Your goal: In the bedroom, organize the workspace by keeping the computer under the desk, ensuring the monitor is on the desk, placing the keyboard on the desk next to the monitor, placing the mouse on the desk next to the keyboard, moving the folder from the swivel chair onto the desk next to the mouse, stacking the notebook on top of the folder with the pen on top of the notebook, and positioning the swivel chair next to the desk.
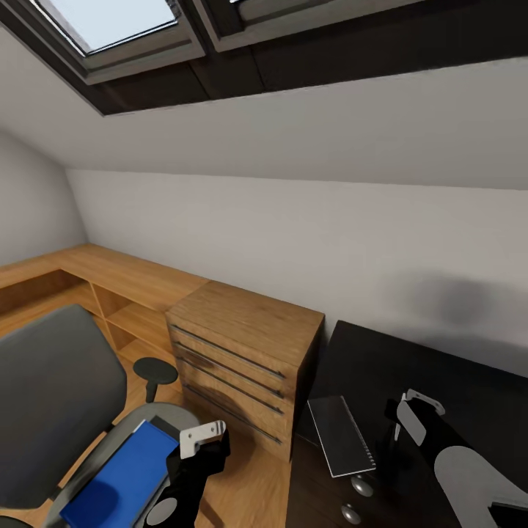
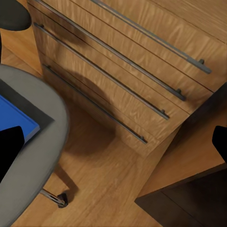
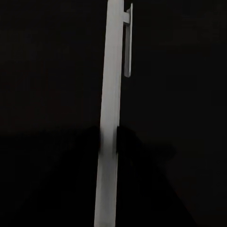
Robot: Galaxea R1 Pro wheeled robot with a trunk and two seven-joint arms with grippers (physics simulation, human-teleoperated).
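1. The right pincer (image 1: 412, 419) hangs over the black surface (image 1: 469, 389); its wrist view shows the white pen (image 3: 111, 118) close up, clasped between the fingers.
2. The left pincer (image 1: 205, 440), fingers spread and empty, hovers by the swivel chair (image 1: 51, 389).
3. The blue folder (image 1: 121, 477) lies on the seat: light, flat, probably slippery; take it by an overhanging edge.
4. The notebook (image 1: 341, 436) rests at the surface's corner.

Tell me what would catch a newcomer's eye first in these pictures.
Probably the blue folder lying on the grey chair at lower left, the brightest colour in the room. Next, the wood drawer chest in the middle, against the black desk where a grey notebook lies. The right wrist view shows a white pen close up against black.
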